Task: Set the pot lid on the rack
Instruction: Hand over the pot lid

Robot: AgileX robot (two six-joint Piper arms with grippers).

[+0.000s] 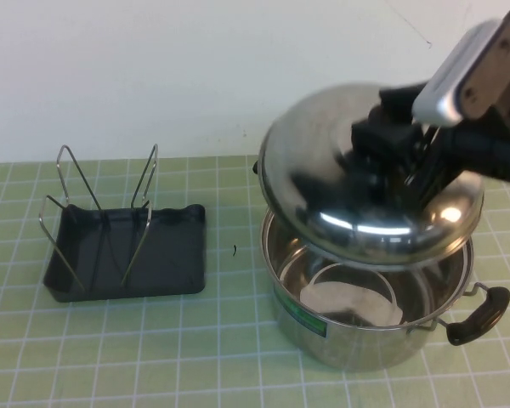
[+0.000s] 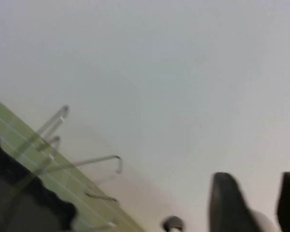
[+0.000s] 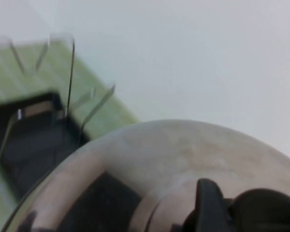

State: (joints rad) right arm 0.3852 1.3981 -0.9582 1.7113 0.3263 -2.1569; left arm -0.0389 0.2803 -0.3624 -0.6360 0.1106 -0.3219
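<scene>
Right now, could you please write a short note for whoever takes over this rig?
Right gripper: shut on the lid at its knob, holding it tilted in the air just above the open pot.
Left gripper: open, not seen in the high view, parked off to the side, facing the rack and wall.
Rack: on the table left of the pot, nothing in it.
Done: lid gripped and lifted off the pot.
Left: carry the lid left to the rack, stand it between the wire uprights, release.

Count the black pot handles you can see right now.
2: a black handle on the pot, on its right side, and the end of another at its back left. The lifted pot lid, held by the right tool, hides part of the second. Left tool: off the table.
</scene>
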